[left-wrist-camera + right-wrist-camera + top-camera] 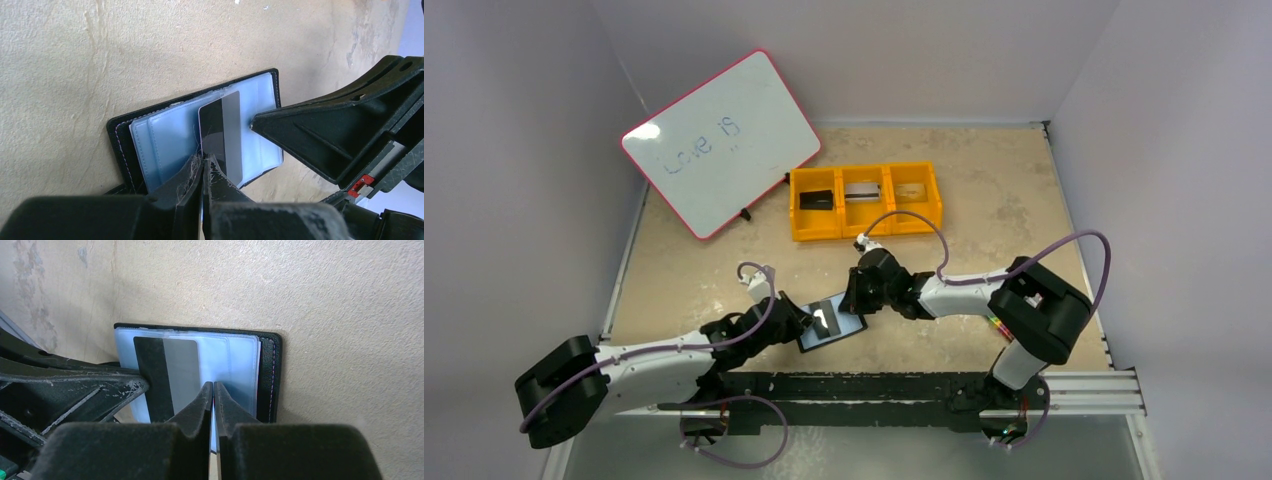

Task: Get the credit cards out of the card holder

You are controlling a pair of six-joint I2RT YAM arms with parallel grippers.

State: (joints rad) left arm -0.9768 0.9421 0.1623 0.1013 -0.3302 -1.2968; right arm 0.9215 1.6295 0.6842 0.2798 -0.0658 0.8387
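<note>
1. Your left gripper (202, 162): jaws closed, tips against the black-stripe side of a grey card (227, 135). Can't tell if it's pinched or just pressed.
2. Your right gripper (213, 388): jaws closed too, tips on the clear sleeves (235, 357), just beside the card's grey side.
3. The card lies over the sleeves, btwn the two grippers.
4. The card holder (119, 137) lies open and flat on the table (984, 200), toward the near edge, btwn your arms.
5. The orange tray (866, 232) and whiteboard (719, 140) sit further back, well apart from both grippers.
</note>
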